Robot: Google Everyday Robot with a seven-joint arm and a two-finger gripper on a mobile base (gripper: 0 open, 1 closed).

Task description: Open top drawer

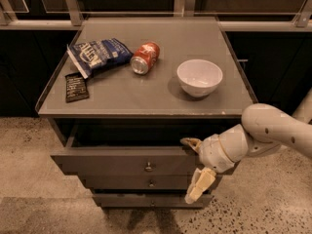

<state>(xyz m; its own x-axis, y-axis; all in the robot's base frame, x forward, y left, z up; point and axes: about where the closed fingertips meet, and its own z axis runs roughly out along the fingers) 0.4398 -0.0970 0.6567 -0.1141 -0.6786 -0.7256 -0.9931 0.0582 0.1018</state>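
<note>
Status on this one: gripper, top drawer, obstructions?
Gripper open at right end of top drawer, upper finger at its top edge. Drawer partly out. Nothing in front of it.

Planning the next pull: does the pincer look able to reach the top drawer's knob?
Probably yes: the pincer sits at the right end of the top drawer front, level with the knob, only bare front between them.
</note>
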